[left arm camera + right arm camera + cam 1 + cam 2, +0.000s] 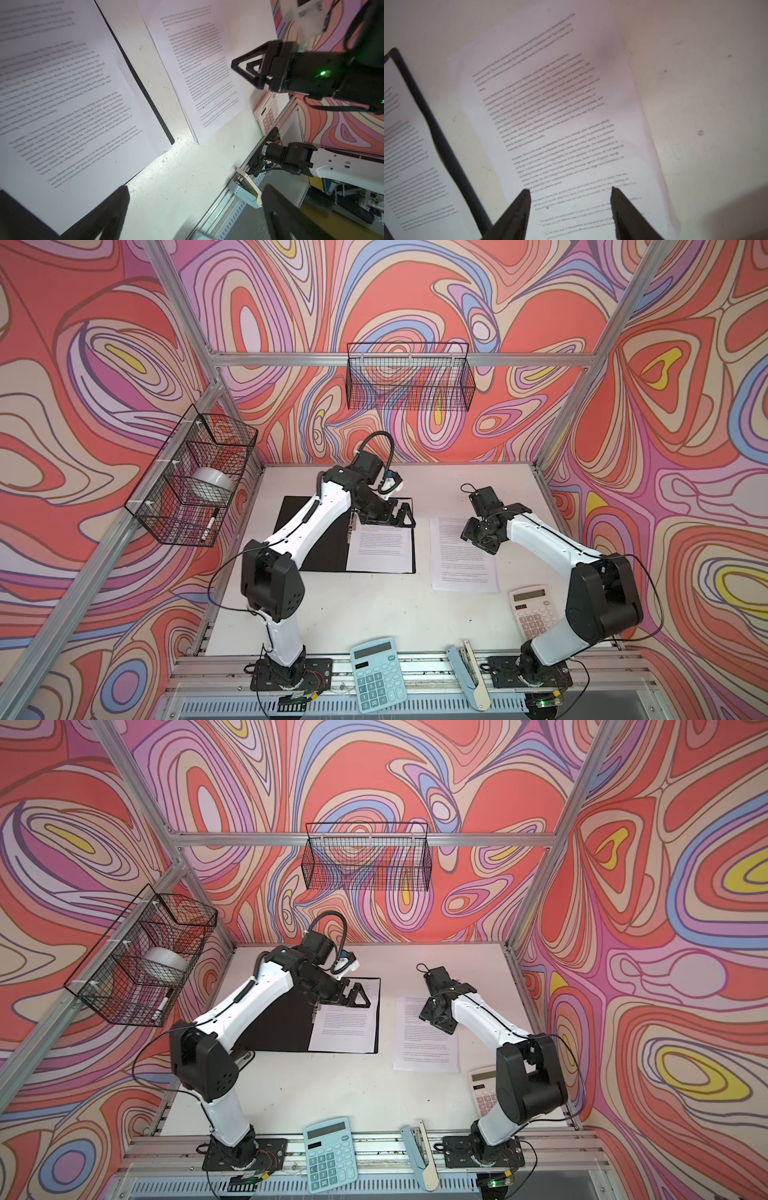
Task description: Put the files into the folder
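Observation:
The folder (328,551) (286,1031) lies open on the white table, black inside up, with one printed white sheet (380,549) (72,104) on its right half. The other files (463,560) (428,1048) (203,72) (560,114) lie flat on the table just right of the folder. My left gripper (405,516) (357,996) (197,212) hangs open over the far end of the folder's right half, holding nothing. My right gripper (478,535) (436,1017) (570,193) hovers open over the loose files, its fingertips (526,197) apart with only printed paper between them.
A blue calculator (378,674) and a stapler (467,676) rest on the front rail. A white calculator (534,610) sits near the right arm's elbow. Wire baskets hang on the back wall (409,377) and the left wall (195,477), the latter holding a tape roll and a marker.

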`<state>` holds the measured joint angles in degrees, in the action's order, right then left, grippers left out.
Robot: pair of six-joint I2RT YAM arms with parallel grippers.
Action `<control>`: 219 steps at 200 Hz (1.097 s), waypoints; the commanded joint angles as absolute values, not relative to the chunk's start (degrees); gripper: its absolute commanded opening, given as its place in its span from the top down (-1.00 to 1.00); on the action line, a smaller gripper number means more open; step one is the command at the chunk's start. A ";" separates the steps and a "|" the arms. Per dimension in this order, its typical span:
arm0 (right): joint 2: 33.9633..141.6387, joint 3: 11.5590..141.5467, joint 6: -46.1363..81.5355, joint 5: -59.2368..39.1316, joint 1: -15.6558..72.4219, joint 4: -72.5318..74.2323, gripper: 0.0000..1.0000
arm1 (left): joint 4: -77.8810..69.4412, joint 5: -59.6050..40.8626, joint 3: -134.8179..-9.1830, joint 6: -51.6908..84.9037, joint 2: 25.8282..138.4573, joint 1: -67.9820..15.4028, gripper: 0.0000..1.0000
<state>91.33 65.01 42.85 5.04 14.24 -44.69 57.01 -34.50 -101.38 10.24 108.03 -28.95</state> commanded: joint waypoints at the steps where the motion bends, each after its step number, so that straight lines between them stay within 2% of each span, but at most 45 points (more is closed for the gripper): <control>1: 89.64 63.08 38.71 6.58 11.47 -43.95 -0.31 | 55.33 -34.75 -103.85 10.58 112.50 -31.23 -1.00; 72: 92.57 58.54 37.37 2.20 6.26 -39.20 -0.29 | 51.44 -30.00 -108.72 14.03 122.46 -38.08 -1.00; 117: 94.50 58.21 36.02 4.31 5.38 -38.96 -0.26 | 48.43 -29.86 -109.27 15.01 126.16 -39.02 -1.00; 177: 97.03 57.15 34.25 -0.46 4.58 -36.39 -0.23 | 49.72 -31.80 -115.49 15.64 131.61 -40.29 -0.99; 219: 98.14 58.53 32.99 0.32 4.56 -38.29 -0.21 | 50.77 -29.87 -115.65 17.94 133.95 -41.13 -1.00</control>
